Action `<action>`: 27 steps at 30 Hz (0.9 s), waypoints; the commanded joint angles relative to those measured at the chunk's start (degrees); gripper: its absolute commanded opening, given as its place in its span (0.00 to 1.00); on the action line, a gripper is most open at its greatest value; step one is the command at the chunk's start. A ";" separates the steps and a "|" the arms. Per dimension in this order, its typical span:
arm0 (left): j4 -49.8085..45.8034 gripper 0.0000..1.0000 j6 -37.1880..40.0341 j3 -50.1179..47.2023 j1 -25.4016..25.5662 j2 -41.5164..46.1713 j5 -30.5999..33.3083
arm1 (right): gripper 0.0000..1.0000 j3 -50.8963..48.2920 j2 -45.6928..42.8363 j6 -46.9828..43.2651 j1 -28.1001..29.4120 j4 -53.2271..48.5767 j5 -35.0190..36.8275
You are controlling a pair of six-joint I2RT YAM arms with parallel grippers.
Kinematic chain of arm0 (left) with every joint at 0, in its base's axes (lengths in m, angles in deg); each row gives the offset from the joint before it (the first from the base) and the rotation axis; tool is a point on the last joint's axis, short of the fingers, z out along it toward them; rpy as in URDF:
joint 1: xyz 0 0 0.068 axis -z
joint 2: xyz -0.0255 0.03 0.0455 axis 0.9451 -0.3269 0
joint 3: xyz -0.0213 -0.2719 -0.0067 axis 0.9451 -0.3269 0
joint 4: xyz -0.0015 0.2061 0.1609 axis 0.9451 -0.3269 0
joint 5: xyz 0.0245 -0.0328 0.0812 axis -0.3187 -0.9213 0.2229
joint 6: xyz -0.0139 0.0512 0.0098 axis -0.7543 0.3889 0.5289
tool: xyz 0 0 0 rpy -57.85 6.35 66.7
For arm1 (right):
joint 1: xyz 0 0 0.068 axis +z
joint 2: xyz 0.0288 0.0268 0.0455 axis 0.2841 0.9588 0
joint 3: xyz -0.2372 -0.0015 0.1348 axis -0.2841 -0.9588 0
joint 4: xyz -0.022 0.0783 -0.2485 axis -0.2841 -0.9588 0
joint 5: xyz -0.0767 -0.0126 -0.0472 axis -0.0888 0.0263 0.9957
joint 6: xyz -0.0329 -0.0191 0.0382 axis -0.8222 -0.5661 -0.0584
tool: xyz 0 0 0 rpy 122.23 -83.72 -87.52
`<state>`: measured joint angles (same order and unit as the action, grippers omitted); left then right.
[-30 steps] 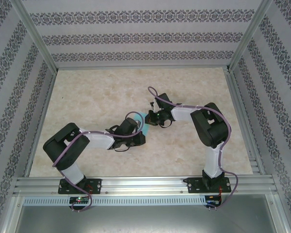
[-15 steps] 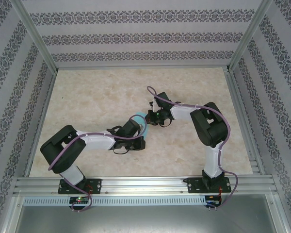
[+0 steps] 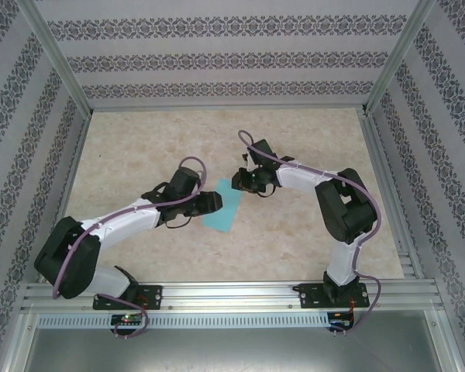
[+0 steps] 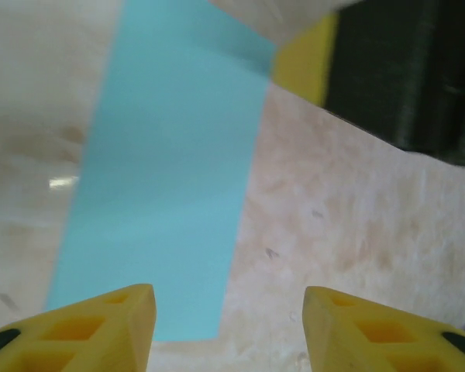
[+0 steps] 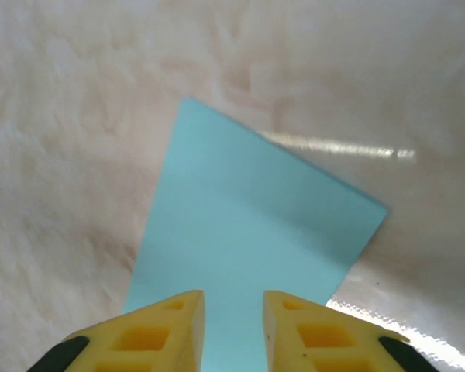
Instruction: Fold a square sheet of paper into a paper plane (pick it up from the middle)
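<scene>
Looking first at the bench [image 3: 139,147] from above, we see the left arm [image 3: 116,221] and the right arm [image 3: 337,201] both reaching to its middle. The sheet of paper [image 3: 222,209] lies flat there between their tips. It is a long narrow rectangle and not a square, so we judge that it is already folded in half. Its long axis goes diagonally: the far end points away from the bases and a little to the right, toward the right jaws. The near end points toward the bases and a little to the left. The right jaws are over the far end. In the right wrist view the sheet [image 5: 248,225] stretches away from them, and the yellow fingers [image 5: 159,333] stand a little apart with blue showing in the slit, gripping nothing as far as we can tell. The left jaws are beside the near half. In the left wrist view they stand wide apart and empty, and the sheet [image 4: 170,170] runs ahead of them, shifted toward the yellow finger [image 4: 108,325] at the left of that view. For the next fold we think the left arm must shift sideways to meet the middle line
</scene>
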<state>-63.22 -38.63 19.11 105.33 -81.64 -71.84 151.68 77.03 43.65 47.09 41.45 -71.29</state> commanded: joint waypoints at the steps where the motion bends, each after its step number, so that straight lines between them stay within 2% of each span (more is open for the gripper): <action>1: -3.26 0.60 -0.49 -2.12 -3.72 1.36 0.60 | 0.30 3.65 -0.96 4.65 2.65 -2.41 10.15; 4: -1.96 0.63 -1.43 -4.37 -7.20 1.61 -0.76 | 0.31 7.61 2.10 6.11 4.96 -4.89 12.62; 8: -1.71 0.71 -1.64 -6.74 -10.64 2.21 -1.43 | 0.31 12.12 6.10 7.11 8.35 -6.29 10.67; 12: -3.77 0.80 -3.39 -8.80 -13.43 4.35 0.85 | 0.30 14.94 9.18 6.91 11.40 -8.22 8.76; 17: -0.46 0.93 -4.17 -13.91 -16.72 10.66 1.48 | 0.29 14.98 11.75 5.07 14.86 -9.13 7.15; 23: -2.54 1.00 -2.36 -13.80 -18.80 12.55 0.88 | 0.29 9.91 10.53 2.59 17.08 -8.84 6.68; 27: 0.15 1.00 -1.05 -13.96 -18.79 12.50 -4.20 | 0.29 6.32 8.41 -2.41 18.27 -10.09 3.87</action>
<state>-65.10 -41.56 4.77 87.24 -69.75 -72.45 160.95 86.75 45.74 64.14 34.61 -64.69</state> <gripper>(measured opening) 0.999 0.288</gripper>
